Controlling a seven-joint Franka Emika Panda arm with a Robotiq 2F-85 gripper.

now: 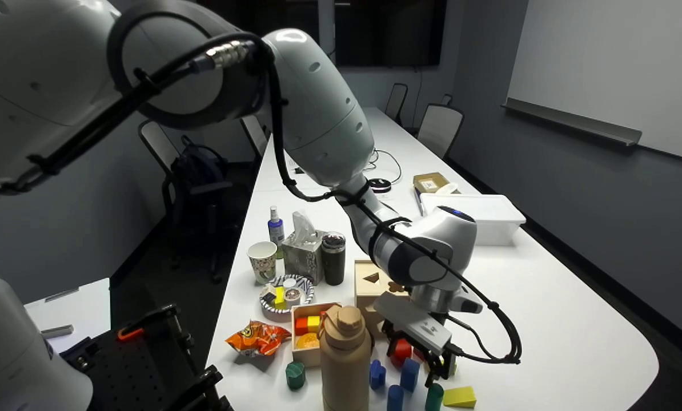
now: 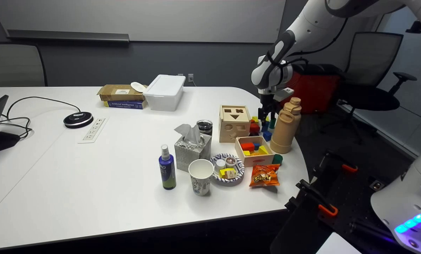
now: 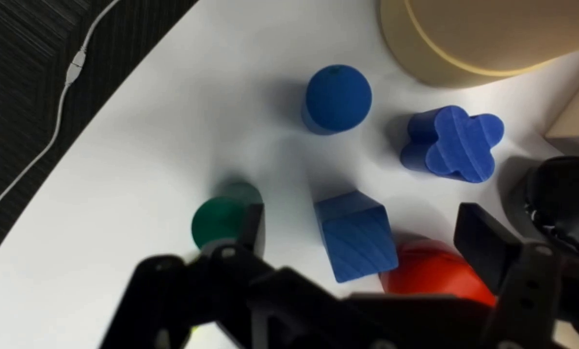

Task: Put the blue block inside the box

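Observation:
A square blue block [image 3: 362,247] stands on the table between the spread fingers of my gripper [image 3: 364,225] in the wrist view, apart from both. It also shows in an exterior view [image 1: 409,374]. A blue cylinder [image 3: 339,99] and a blue flower-shaped block [image 3: 464,144] stand beyond the fingertips. My gripper is open and holds nothing; its left finger overlaps a green cylinder [image 3: 217,223] in the picture. The light wooden box [image 2: 234,127] with cut-out holes stands beside the blocks, partly hidden by the arm in an exterior view [image 1: 369,288].
A red object [image 3: 435,274] lies close beside the square block, under the gripper. A tan bottle [image 1: 345,365] stands near the blocks. An open wooden tray [image 2: 258,161] holds toy pieces. A dark round object [image 3: 568,198] stands near the right finger. The table edge [image 3: 120,87] is close by.

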